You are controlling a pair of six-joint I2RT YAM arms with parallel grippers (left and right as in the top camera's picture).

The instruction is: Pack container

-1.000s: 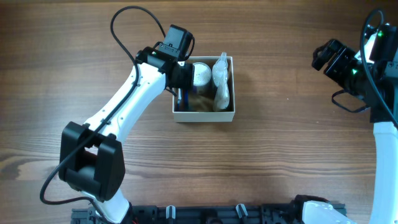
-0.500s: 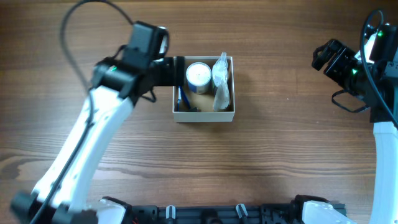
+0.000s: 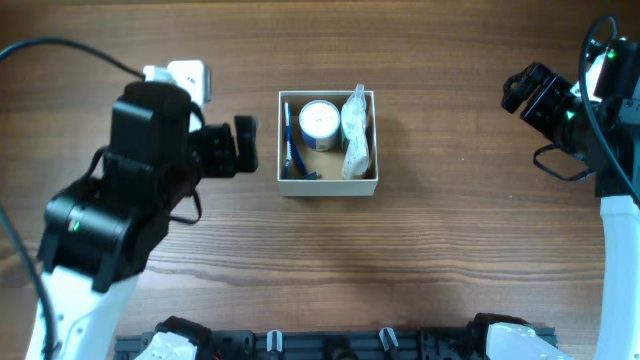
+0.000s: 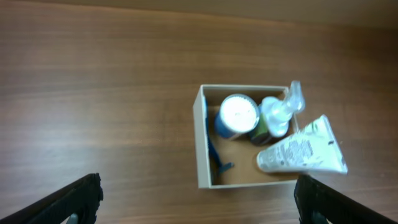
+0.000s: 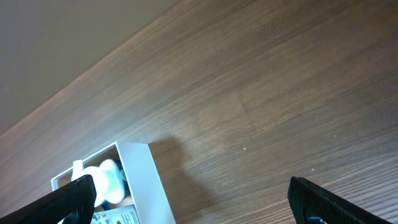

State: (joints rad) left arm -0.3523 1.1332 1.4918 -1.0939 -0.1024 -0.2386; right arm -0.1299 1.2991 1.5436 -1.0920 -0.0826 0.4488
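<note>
Brown wooden tabletop (image 3: 450,250). At centre, shallow box (image 3: 328,186), holding jar (image 3: 319,120), tube (image 3: 356,140) and razor (image 3: 290,140). Probably light, thin-walled, easily dented; best gripped on a side wall's rim. Left tool (image 3: 246,146) spread wide, empty, near it; right tool (image 3: 518,92) also spread, well apart.

- Setting: a robotics laboratory bench, identified by the features below.
- A plain brown wood-grain tabletop (image 3: 420,250) fills all three views. A square, shallow, white-walled cardboard container (image 3: 330,187) sits on it near the middle.
- Left of the container: a white-and-black jointed robot arm (image 3: 110,230) with an exposed black cable (image 3: 45,40) looping away from it.
- Right of the container: a second black-and-white robot arm (image 3: 612,180) carrying lit green indicator lights (image 3: 600,48).
- Below the container in the overhead view: a black mounting rail (image 3: 330,343) running along the table edge.
</note>
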